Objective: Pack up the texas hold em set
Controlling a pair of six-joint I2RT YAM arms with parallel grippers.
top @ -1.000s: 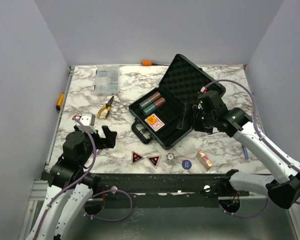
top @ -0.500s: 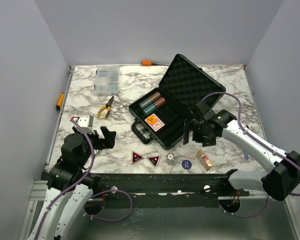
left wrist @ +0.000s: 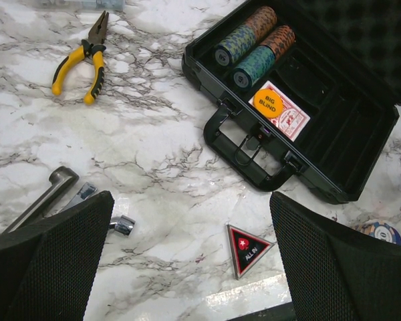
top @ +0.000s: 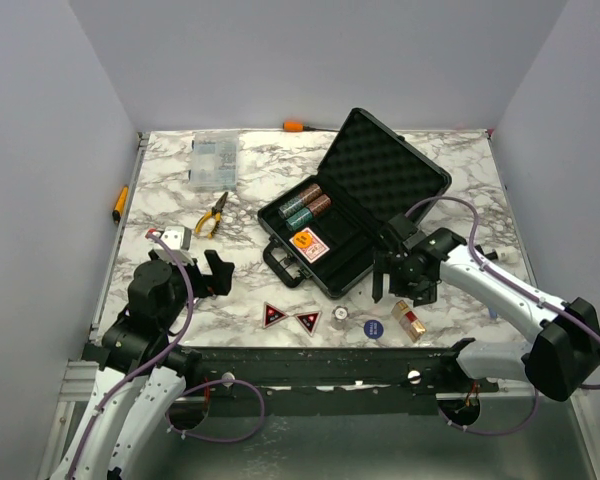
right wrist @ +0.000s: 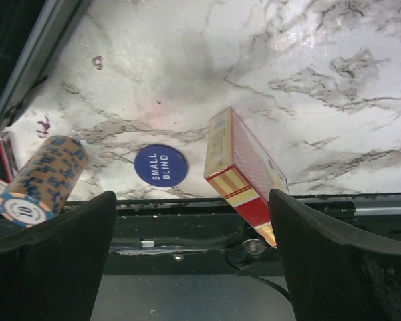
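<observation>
card deck (right wrist: 244,170) lies beneath the right gripper (right wrist: 194,257); fingers spread either side

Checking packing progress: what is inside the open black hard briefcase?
Two patterned chip stacks side by side, plus a red card deck with an orange round BIG BLIND button on top. Remaining tray looks bare; anything under the deck is covered.

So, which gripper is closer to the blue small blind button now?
Right. The right gripper hangs open just behind the small blind button, beside the case. The left gripper, also open, sits far to the button's left, past the two triangles.
</observation>
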